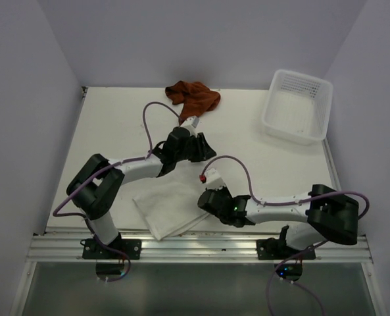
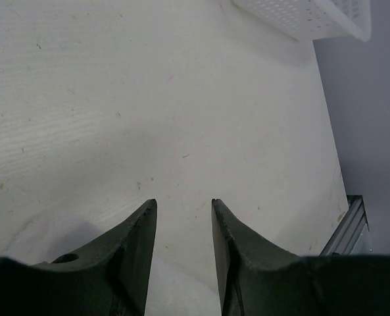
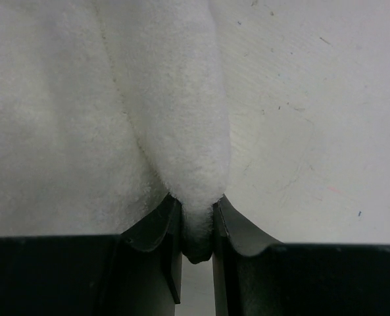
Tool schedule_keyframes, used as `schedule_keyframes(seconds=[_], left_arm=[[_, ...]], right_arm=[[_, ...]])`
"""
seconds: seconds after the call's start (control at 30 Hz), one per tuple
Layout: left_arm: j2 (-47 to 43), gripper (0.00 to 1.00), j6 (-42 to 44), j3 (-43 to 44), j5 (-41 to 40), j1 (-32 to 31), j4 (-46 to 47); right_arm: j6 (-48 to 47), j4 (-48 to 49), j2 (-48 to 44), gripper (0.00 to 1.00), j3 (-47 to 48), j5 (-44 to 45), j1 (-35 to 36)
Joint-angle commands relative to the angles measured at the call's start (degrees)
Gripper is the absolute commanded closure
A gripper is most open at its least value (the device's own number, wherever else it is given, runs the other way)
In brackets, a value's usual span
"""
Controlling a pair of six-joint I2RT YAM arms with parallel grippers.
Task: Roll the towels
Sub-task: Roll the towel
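A plain white towel (image 1: 163,208) lies folded flat near the table's front edge, between the two arms. My right gripper (image 1: 204,201) is at its right edge. In the right wrist view that gripper (image 3: 196,201) is shut on a bunched fold of the white towel (image 3: 175,112), which is pinched between the two fingertips. The rust-brown towel (image 1: 193,97) sits crumpled at the back middle of the table. My left gripper (image 1: 205,147) hovers between the two towels. In the left wrist view it (image 2: 181,204) stands open over bare table, with nothing between its fingers.
A white perforated plastic basket (image 1: 297,105) stands at the back right, and its corner (image 2: 306,16) shows in the left wrist view. The metal rail (image 1: 195,249) runs along the table's near edge. Walls close in the left, right and back sides.
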Motion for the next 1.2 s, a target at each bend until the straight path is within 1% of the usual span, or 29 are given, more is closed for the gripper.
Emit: schedule_keyframes(seconds=[0.0,0.07,0.13,0.17,0.2,0.23,0.27,0.33,0.43,0.7,0.93,1.03,1.07,1.17], left_arm=[[-1.11,0.57,1.25,1.73,-0.46,0.35,-1.92],[-1.55,0.57,0.72,1.03,0.15,0.27,-1.48],[-1.98,0.57,0.46,-0.19,0.24,0.0,-0.78],[-2.08,0.57,0.28,-0.64,0.24,-0.17,-0.52],[-2.16,0.57,0.02,-1.08,0.24,-0.43,-0.25],[-1.99,0.57,-0.25,-1.95,0.41,-0.61,0.45],[-1.99,0.57,-0.68,-2.39,0.68,-0.79,0.72],[-1.81,0.58,-1.04,-3.8,1.12,-1.23,1.68],[-2.07,0.58,-1.65,-6.25,1.03,-1.75,2.65],[-4.1,0.58,-1.74,-11.18,-0.29,-1.84,3.44],[-3.84,0.58,-1.39,-14.7,-1.16,-1.84,6.6],[-3.05,0.58,-1.74,-16.01,-1.17,-1.84,8.27],[-2.87,0.58,-1.92,-16.28,-1.17,-1.93,8.62],[-2.6,0.59,-2.09,-17.51,-1.52,-1.84,9.42]], right_arm=[[0.08,-4.84,5.08,1.0,5.23,13.88,4.94],[0.79,-8.51,8.5,1.0,7.78,17.23,7.15],[2.1,-12.39,14.73,1.0,13.05,21.81,9.88],[3.5,-18.06,17.02,1.0,15.24,23.65,11.54],[4.39,-20.04,21.57,1.0,18.92,24.71,12.51],[5.18,-21.97,23.53,1.0,20.78,27.07,13.39],[5.97,-25.73,25.55,1.0,22.46,27.88,15.14],[7.2,-29.79,30.12,1.0,26.59,29.11,16.21],[8.18,-31.57,33.29,1.0,29.5,29.29,17.71],[7.47,-33.5,35.23,1.0,30.3,28.5,18.41],[8.61,-33.86,35.59,1.0,30.12,26.84,18.41],[8.18,-32.54,34.01,0.98,29.24,25.08,18.41],[7.57,-31.32,33.57,0.94,28.72,24.55,18.32],[6.77,-30.51,32.77,0.91,28.71,23.49,18.32]])
